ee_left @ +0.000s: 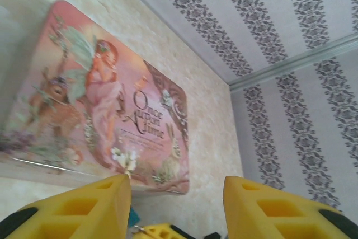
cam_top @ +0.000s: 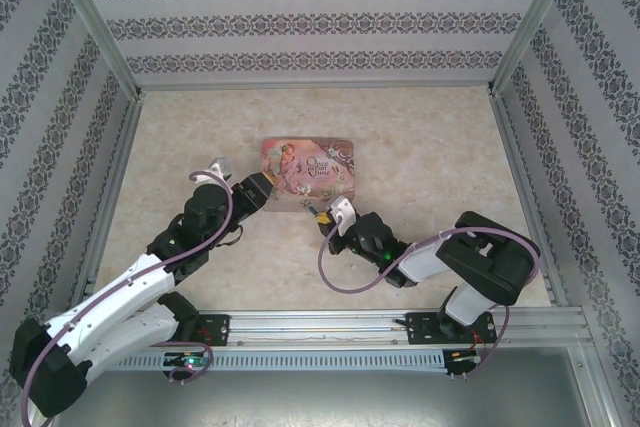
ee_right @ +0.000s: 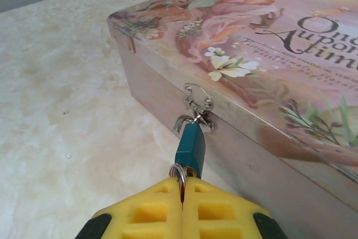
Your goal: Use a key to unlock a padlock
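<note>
Blue padlock [ee_right: 190, 144] hangs from the clasp [ee_right: 197, 107] of the pink box [ee_right: 268, 65].
Right wrist view: padlock just above the right gripper [ee_right: 183, 186], whose fingers are pressed together, a silver ring [ee_right: 177, 172] at their tips. Left wrist view: left gripper [ee_left: 176, 186] has its fingers apart, facing the box lid.

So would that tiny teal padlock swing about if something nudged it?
Probably: the padlock is hooked by its thin shackle to the clasp on the pink tin, so it likely pivots freely. Its body looks solid and, tiny beside the tin, probably light.
</note>
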